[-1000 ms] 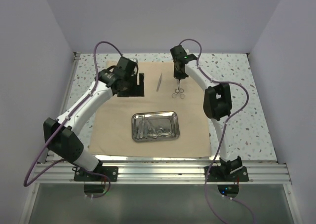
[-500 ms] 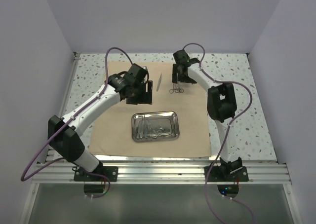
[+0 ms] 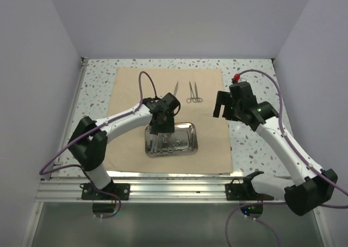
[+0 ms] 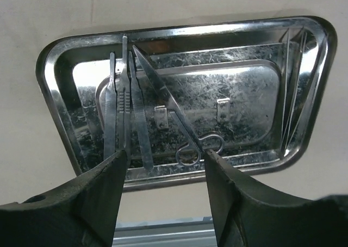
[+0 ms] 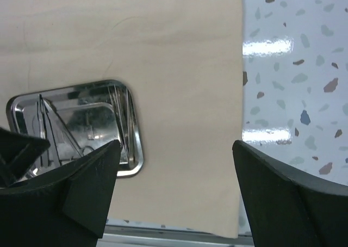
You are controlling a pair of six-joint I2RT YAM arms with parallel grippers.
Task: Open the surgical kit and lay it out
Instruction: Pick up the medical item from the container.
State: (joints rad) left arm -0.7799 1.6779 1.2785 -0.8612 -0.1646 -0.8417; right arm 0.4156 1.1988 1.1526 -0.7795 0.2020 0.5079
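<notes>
The tan cloth wrap lies spread flat as a sheet. On it sits the steel tray holding several slim instruments, among them scissors and flat handles. A thin tool and two ring-handled instruments lie side by side on the cloth's far part. My left gripper hovers over the tray's left half, open, nothing between its fingers. My right gripper hangs open and empty above the cloth's right edge.
The speckled white tabletop surrounds the cloth. An aluminium rail runs along the near edge. Grey walls close in the left, right and back sides. Purple cables loop off both arms.
My right gripper opened, left the ring-handled instrument on the far cloth and drew back to the right. My left arm swung from the far left of the cloth to above the tray.
</notes>
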